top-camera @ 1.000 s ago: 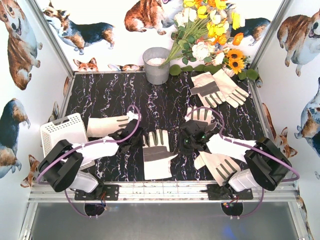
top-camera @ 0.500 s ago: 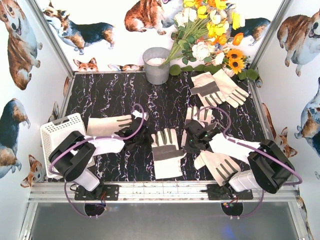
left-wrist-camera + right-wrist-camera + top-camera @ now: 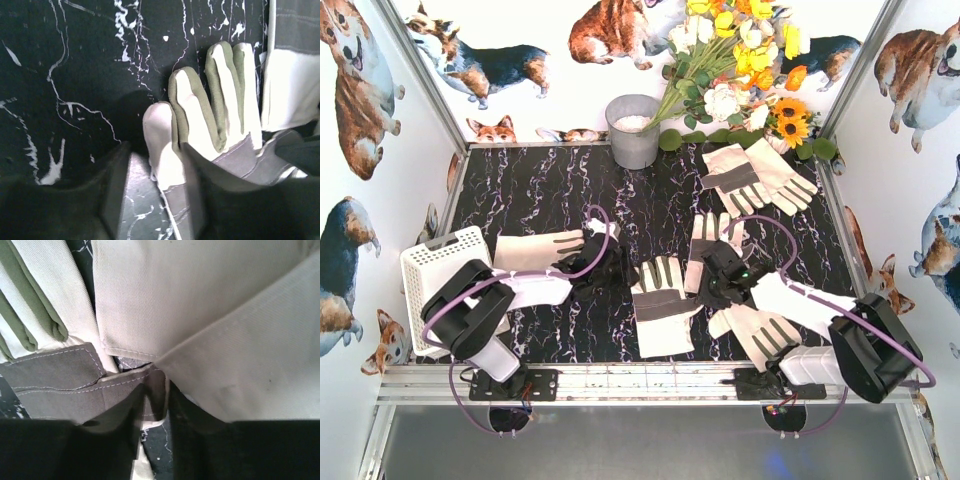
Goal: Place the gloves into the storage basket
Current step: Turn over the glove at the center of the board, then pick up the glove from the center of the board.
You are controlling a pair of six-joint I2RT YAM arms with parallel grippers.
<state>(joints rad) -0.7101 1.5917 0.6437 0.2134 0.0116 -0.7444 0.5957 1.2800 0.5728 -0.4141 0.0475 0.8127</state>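
Several gloves lie on the black marble table. The middle glove lies palm up between the arms. My right gripper is opening around a fold of that glove's grey-brown patch at its right edge. My left gripper is open at the glove's left edge; in the left wrist view the glove's edge lies between the fingers. One more glove lies under my left arm. The storage basket stands at the left edge, white with lattice sides.
A pair of gloves lies at the back right, one glove behind my right gripper and one under my right arm. A grey metal bucket and a bunch of flowers stand at the back wall.
My right gripper has moved right and drawn the middle glove with it. My left gripper has followed to the right, up to the glove's left edge.
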